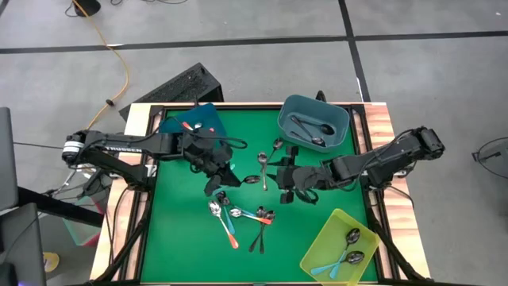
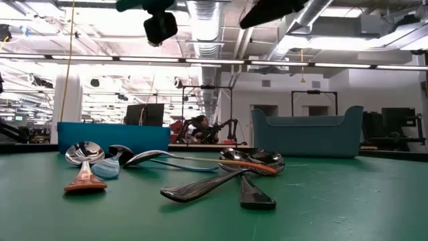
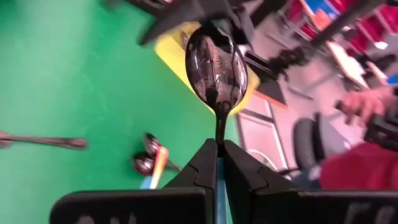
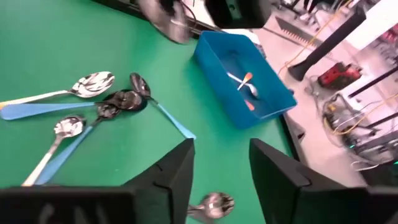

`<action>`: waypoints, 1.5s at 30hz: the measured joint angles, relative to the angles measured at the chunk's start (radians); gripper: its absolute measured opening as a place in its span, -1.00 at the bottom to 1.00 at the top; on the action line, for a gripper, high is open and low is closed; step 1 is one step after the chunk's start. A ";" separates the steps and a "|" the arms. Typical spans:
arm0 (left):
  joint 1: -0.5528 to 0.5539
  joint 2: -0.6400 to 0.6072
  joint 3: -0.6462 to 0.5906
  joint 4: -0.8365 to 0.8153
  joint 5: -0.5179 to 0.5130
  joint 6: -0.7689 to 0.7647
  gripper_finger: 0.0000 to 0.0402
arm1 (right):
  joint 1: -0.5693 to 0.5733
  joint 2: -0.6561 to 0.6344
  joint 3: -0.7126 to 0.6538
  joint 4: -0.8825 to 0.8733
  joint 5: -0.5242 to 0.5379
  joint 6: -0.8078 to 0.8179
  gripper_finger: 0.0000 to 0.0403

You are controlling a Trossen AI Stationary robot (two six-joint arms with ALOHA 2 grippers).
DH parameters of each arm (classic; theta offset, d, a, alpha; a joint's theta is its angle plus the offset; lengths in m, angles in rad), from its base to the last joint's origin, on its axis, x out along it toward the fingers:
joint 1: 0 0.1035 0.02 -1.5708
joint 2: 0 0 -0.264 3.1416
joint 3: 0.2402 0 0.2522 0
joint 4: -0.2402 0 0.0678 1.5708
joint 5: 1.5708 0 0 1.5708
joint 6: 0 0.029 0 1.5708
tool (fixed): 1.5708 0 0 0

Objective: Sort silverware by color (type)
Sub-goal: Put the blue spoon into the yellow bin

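My left gripper hovers over the green mat's middle, shut on a spoon with a shiny dark bowl. My right gripper faces it from the right, open and holding nothing. A spoon bowl lies on the mat below its fingers. Several spoons lie in a loose pile on the mat nearer the table's near edge, with orange, light blue and dark handles. Two more spoons lie on the mat toward the far side. My left gripper pinches the spoon between its two fingers by the handle, just behind the thin neck. A strip of light blue handle shows between the fingers. The bowl sticks out past the fingertips, along the fingers, lifted clear of the mat.
A blue bin at the far left holds orange-handled spoons. A grey-blue bin at the far right holds dark spoons. A yellow-green bin at the near right holds blue-handled spoons. A person's hand and red sleeve show beyond the table.
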 joint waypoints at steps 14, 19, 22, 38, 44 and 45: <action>0.068 0.000 0.000 0.010 0.107 0.003 -1.00 | -0.014 0.000 0.036 0.108 -0.010 -0.219 0.11; 0.091 0.000 0.000 0.013 0.110 0.003 -1.00 | -0.014 0.000 0.036 0.132 -0.038 -0.232 0.11; 0.095 0.000 0.000 0.013 0.110 0.002 -1.00 | -0.014 0.000 0.036 0.133 -0.041 -0.236 0.11; 0.094 0.141 0.002 0.218 0.287 -0.159 -1.00 | -0.022 0.000 0.036 0.160 -0.063 -0.317 0.08; 0.109 0.164 0.003 0.317 0.294 -0.190 -1.00 | -0.022 0.000 0.036 0.143 -0.090 -0.286 0.03; 0.110 0.167 0.001 0.302 0.294 -0.194 -1.00 | -0.022 0.000 0.036 0.143 -0.091 -0.286 0.02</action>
